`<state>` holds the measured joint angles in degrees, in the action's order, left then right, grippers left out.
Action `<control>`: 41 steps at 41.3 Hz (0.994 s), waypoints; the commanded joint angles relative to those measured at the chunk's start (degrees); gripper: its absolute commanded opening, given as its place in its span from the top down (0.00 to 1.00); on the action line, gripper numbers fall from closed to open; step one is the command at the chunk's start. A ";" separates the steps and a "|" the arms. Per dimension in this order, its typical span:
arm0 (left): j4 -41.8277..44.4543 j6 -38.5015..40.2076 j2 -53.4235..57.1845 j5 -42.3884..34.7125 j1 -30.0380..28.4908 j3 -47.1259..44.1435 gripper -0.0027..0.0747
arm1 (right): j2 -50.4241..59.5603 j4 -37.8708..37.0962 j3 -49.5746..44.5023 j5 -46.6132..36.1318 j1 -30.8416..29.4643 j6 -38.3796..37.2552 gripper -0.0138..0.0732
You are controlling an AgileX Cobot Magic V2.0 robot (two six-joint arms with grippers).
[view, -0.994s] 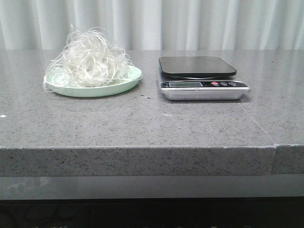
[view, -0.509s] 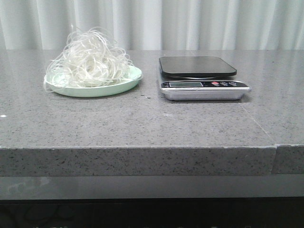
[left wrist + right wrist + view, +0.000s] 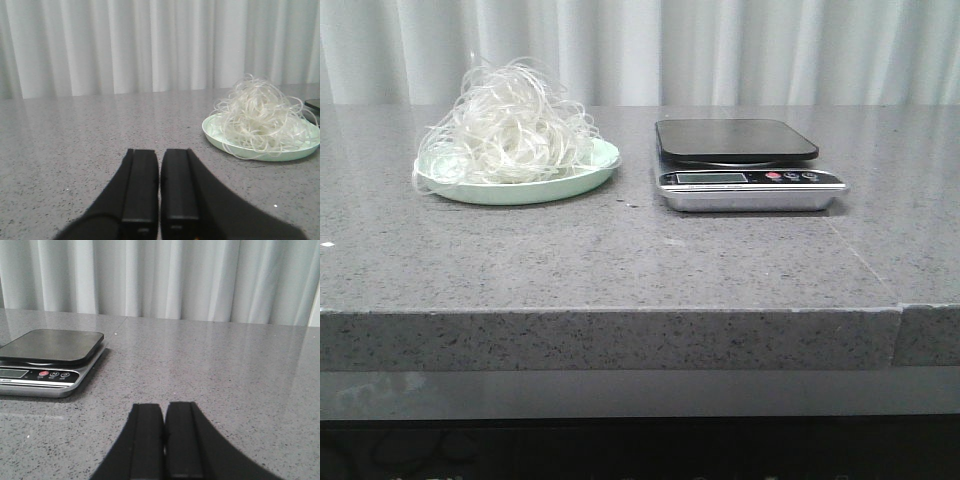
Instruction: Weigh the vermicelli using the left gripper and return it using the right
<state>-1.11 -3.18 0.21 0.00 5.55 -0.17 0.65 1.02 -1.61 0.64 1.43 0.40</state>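
The vermicelli is a fluffy mass of thin white strands heaped on a pale green plate at the table's left. It also shows in the left wrist view on the plate. A kitchen scale with a black platform and silver front stands to the plate's right, and shows in the right wrist view. My left gripper is shut and empty, low over the table, apart from the plate. My right gripper is shut and empty, off to the scale's side. Neither gripper shows in the front view.
The grey speckled stone table has a seam near its front right corner. White curtains hang behind the table. The scale's display and buttons face the front.
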 commanded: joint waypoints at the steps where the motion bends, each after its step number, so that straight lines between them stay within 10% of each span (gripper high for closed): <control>1: -0.58 0.59 1.19 -4.44 -1.67 -0.41 0.78 | 0.86 0.28 0.49 -5.03 -0.43 0.23 0.67; 41: -0.58 0.59 1.19 -4.44 -4.46 -0.41 0.78 | 0.86 0.28 0.49 -5.07 -0.43 0.23 0.67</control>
<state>-1.11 -3.18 0.21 0.00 1.23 -0.17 0.65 1.02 -1.61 0.64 1.43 0.40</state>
